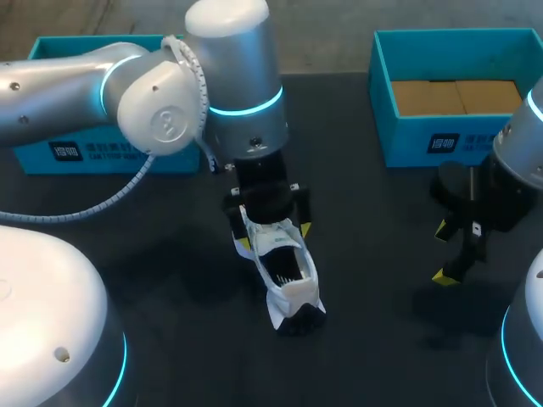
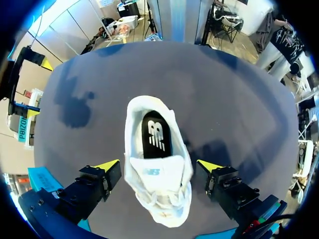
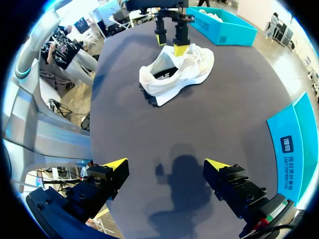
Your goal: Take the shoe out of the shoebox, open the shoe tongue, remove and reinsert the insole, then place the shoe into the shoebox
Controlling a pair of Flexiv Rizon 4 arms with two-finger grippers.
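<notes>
A white shoe point(image 1: 293, 288) stands upright on the black table, its toe end under my left gripper point(image 1: 270, 212) and its heel toward the near edge. In the left wrist view the shoe point(image 2: 162, 201) lies between the open fingers of the left gripper point(image 2: 158, 165), whose yellow tips flank the laced part with small gaps. A black insole point(image 2: 156, 137) lies inside the shoe. My right gripper point(image 1: 444, 253) hangs open over bare table to the right, far from the shoe point(image 3: 189, 62). In its own view the right gripper point(image 3: 164, 167) holds nothing.
A teal shoebox point(image 1: 450, 136) with brown cardboard inside stands at the back right. Another teal box point(image 1: 85, 157) sits at the back left, partly hidden by my left arm. Bare black table point(image 1: 382, 297) lies between the shoe and the right gripper.
</notes>
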